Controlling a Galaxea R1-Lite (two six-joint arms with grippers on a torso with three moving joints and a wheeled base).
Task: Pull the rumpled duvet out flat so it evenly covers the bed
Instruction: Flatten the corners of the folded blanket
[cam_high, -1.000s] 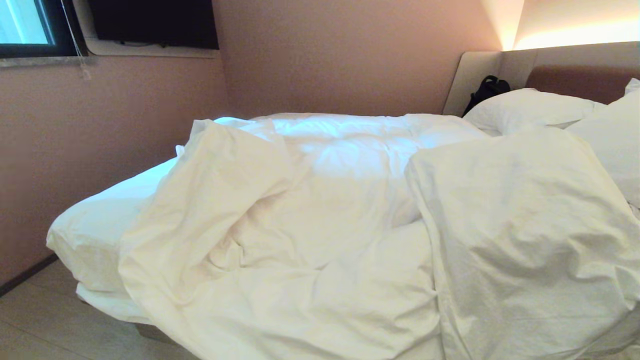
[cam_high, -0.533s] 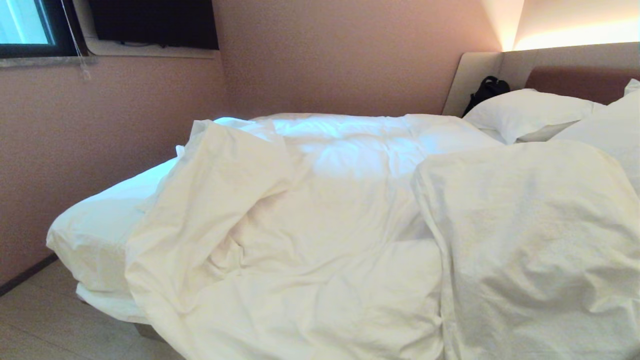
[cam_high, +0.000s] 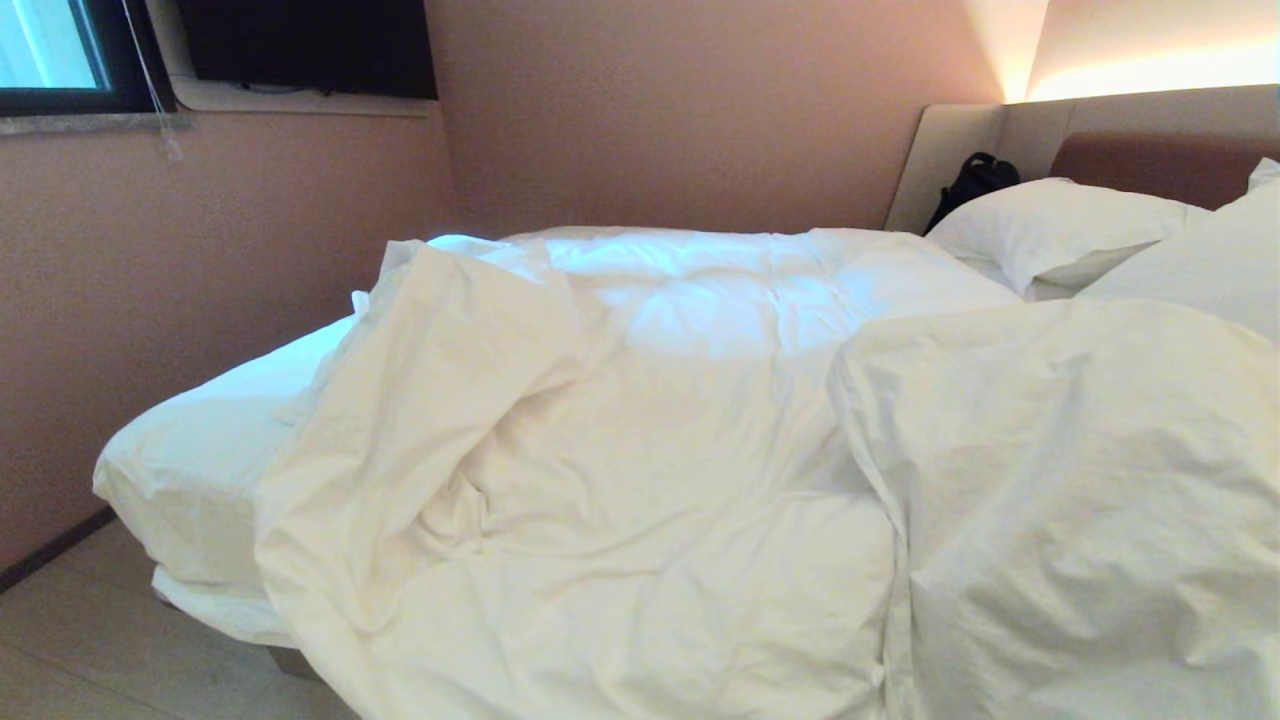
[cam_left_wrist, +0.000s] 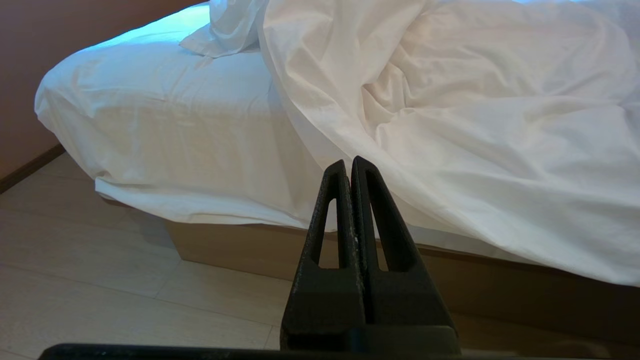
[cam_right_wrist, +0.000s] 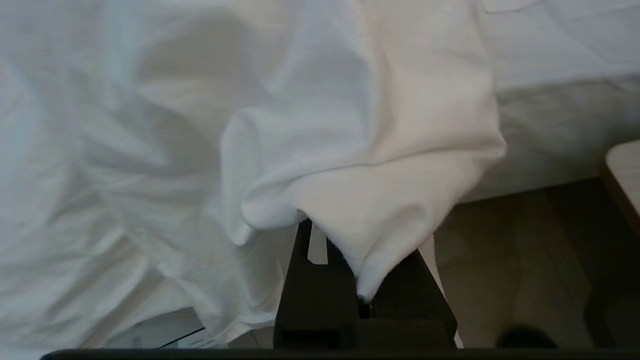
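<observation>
Duvet (cam_high: 640, 450) puffy, rumpled, white, heaped across bed (cam_left_wrist: 165, 135), right gripper (cam_right_wrist: 345, 240) jaws apparently clamped on its corner only in wrist view, left gripper (cam_left_wrist: 350, 165) jaws closed, empty.

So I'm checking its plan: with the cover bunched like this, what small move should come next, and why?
Probably keep drawing the right gripper, shut on a fold of the duvet, toward the pillows. The duvet sits heaped on that side, and the mattress corner lies bare. The left gripper is shut, off the bed.
</observation>
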